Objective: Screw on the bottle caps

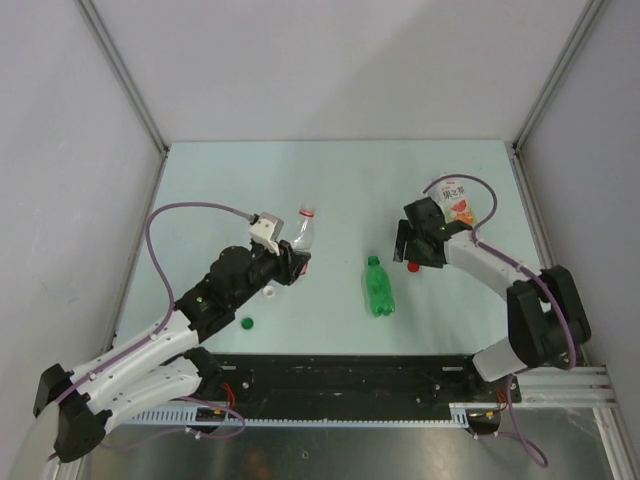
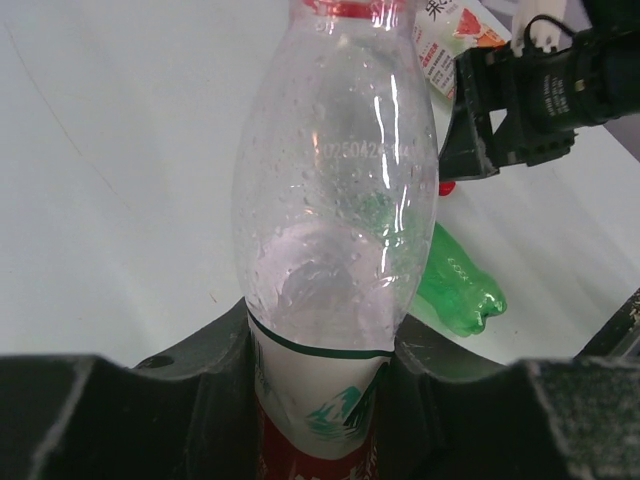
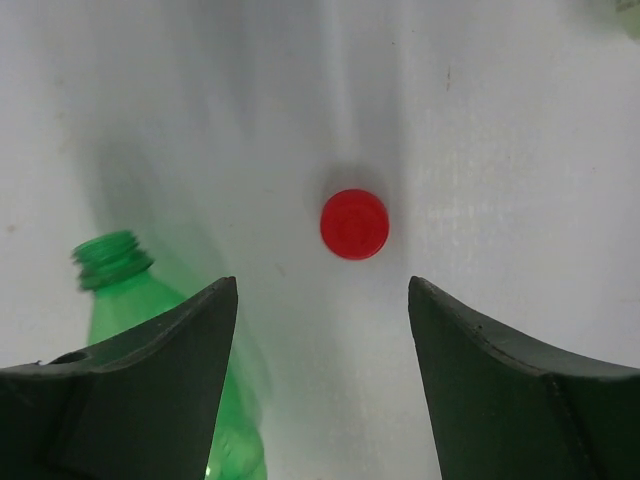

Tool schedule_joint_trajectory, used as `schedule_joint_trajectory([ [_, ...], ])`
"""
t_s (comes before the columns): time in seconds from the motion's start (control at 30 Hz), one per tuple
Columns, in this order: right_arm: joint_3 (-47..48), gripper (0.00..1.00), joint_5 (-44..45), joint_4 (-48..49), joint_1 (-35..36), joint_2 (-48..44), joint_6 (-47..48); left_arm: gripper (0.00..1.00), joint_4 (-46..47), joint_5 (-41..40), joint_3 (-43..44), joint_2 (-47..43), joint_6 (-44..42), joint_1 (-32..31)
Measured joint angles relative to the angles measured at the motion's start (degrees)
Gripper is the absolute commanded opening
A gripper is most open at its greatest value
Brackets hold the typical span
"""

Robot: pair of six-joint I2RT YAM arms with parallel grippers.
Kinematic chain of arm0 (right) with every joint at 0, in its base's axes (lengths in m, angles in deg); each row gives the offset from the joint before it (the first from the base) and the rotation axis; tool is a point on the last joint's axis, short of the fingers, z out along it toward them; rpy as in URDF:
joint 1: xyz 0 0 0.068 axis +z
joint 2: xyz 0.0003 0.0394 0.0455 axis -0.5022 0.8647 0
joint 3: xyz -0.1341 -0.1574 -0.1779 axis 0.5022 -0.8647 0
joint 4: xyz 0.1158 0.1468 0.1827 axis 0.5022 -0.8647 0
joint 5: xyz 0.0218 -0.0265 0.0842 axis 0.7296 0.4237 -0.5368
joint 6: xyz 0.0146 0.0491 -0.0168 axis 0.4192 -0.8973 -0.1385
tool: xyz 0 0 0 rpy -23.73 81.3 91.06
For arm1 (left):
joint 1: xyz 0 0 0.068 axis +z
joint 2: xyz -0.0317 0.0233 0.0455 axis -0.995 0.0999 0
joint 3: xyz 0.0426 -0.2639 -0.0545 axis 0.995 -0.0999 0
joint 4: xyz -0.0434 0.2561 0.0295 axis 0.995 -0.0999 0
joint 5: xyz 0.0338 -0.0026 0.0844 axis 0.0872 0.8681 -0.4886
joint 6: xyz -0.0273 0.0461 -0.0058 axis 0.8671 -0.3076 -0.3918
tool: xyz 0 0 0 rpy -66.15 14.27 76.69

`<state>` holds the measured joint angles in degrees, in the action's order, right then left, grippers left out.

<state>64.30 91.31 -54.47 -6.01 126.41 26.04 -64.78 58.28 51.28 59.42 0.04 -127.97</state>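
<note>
Red cap point(image 3: 354, 224) sits under the open, empty right tool point(image 3: 322, 290), which should go straight down around it. Left tool point(image 2: 320, 390) grips the clear bottle point(image 2: 340, 200).

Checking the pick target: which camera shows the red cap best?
Right wrist view: the red cap lies whole, beyond the open right gripper. The top view shows only a red speck; the left wrist view, a red sliver beside the held bottle.
</note>
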Motion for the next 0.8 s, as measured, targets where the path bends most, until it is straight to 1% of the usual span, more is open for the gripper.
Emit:
schedule_joint_trajectory([
  [0.17, 0.00, 0.67, 0.61, 1.51, -1.14, 6.60, -0.90, 0.40, -0.28, -0.39, 0.00, 0.20, 0.00, 0.00],
  [0.3, 0.00, 0.63, 1.49, 2.36, -1.60, 9.81, -1.99, 0.40, -0.42, -0.35, 0.00, 0.20, -0.02, 0.00],
  [0.4, 0.00, 0.59, 2.60, 2.86, -1.77, 11.08, -2.99, 0.40, -0.46, -0.13, 0.00, 0.20, -0.04, 0.00],
  [0.53, 0.02, 0.57, 3.50, 3.76, -1.79, 11.37, -3.91, 0.40, -0.59, 0.87, 0.00, 0.20, -0.04, 0.00],
  [0.63, 0.20, 0.48, 4.44, 4.39, -1.84, 11.80, -4.04, 0.40, -0.61, 2.45, 0.00, 0.20, -0.04, 0.00],
  [0.7, 0.39, 0.44, 4.81, 4.85, -1.88, 12.07, -4.26, 0.39, -0.61, 3.85, 0.00, 0.20, -0.07, 0.00],
  [0.8, 0.44, 0.44, 4.94, 5.03, -1.88, 12.11, -4.79, 0.39, -0.61, 5.27, 0.00, 0.22, -0.13, 0.00],
])
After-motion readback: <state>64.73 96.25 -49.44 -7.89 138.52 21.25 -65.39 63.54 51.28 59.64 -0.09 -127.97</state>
